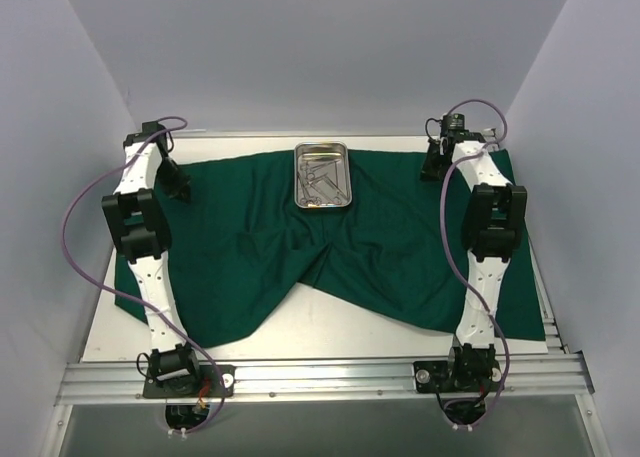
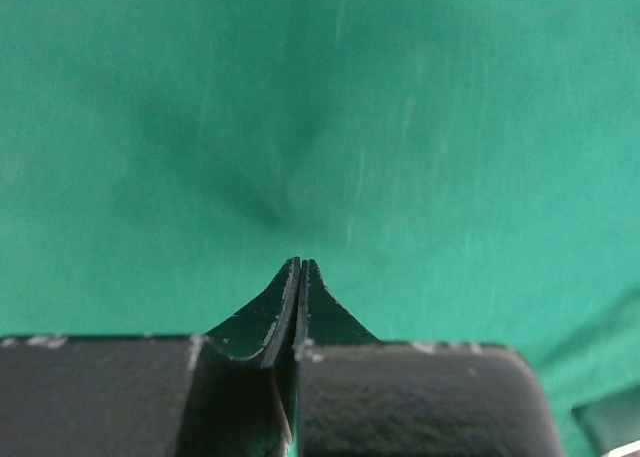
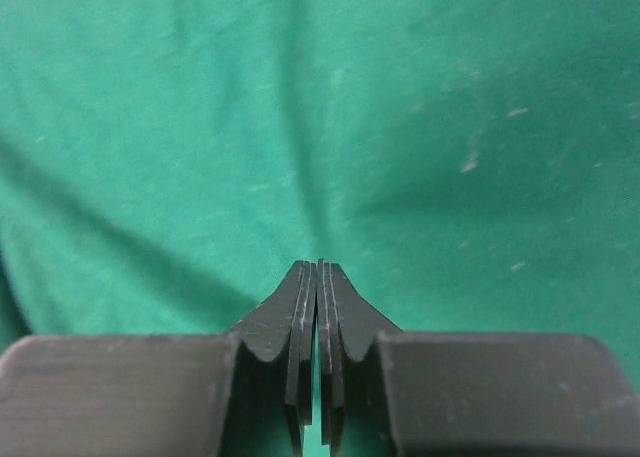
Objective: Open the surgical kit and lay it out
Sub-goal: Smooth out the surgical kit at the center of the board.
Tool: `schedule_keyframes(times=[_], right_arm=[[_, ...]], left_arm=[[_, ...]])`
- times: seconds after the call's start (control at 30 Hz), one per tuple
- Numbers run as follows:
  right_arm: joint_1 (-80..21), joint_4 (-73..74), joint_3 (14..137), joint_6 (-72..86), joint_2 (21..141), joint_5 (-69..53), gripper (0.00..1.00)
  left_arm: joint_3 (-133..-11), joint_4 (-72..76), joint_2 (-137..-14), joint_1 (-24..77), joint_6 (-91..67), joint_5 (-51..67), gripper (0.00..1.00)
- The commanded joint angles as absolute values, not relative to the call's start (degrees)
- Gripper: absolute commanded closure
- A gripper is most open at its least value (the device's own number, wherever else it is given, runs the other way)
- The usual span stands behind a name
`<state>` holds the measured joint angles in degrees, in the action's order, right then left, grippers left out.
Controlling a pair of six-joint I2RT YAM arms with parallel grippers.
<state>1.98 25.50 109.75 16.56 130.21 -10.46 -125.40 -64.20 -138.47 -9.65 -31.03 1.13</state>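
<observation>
The dark green drape (image 1: pixel 380 247) lay spread across most of the table (image 1: pixel 300 327); its near edge was drawn up in the middle into a peak, leaving bare tabletop below it. The steel tray (image 1: pixel 298 177) sat on the cloth at the far middle; a cluster of slim silver instruments (image 1: pixel 322 177) lay inside it, too small to tell apart. The left gripper (image 1: pixel 178 187) was down at the far left corner of the drape; its jaws were pressed together, and in its wrist view the cloth lay smooth before their tips, with none seen nipped between them. The right gripper (image 1: pixel 432 167) was down on the far right part of the drape, well apart from the tray; its jaws were also together; whether cloth was caught in them could not be told.
</observation>
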Motion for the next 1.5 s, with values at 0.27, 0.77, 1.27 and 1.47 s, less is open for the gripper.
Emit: schedule_keyframes(times=[0.27,0.77,1.27,1.47], right_arm=[[5.4,25.2,108.9,15.1,137.1,-9.3,1.0],[9.4,37.1,133.3,12.3,153.7,-2.2,1.0],[6.0,37.9,135.0,14.8,141.9,-10.6,0.72],[1.5,34.6,115.4,19.2,124.6,-16.2,0.62]], left_arm=[[-151.7,-70.6,-159.3,-11.9,-30.3,7.6,0.96],[-161.8,-59.2,-168.0,-20.0,-35.2,22.2,0.87],[-150.9,-61.3,-140.8,-17.6,-31.6,17.5,0.59],[-126.6,-67.8,-121.0,-15.7,-26.3,1.9,0.51]])
